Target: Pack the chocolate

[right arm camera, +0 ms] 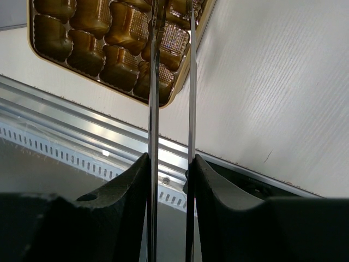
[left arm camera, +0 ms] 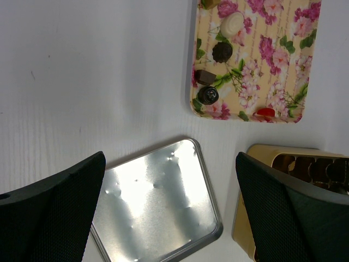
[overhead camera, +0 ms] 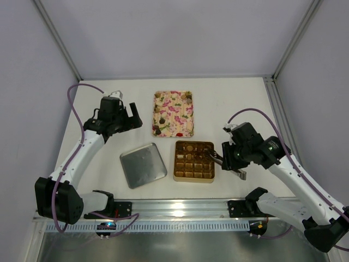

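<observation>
- Gold-brown box at that frame: what was in it?
- Dark pieces in a few cells along the far row. The nearer cells showed bare gold liner. Most of the chocolate sat on the floral tray, just beyond the box: dark rounds, a brown block, a cream piece and a red one at the near edge.
- Right gripper?
- Clamped on metal tweezers, with the fingers pressed on the outsides of both blades and a narrow gap between the blades. They reached over the box's right side. The tips ran out of the wrist view, so I couldn't tell if they held a piece.
- Left gripper?
- Jaws spread wide, gripping nothing. It hovered over the table, left of the tray. A silver lid lay flat beside the box, apart from it.
</observation>
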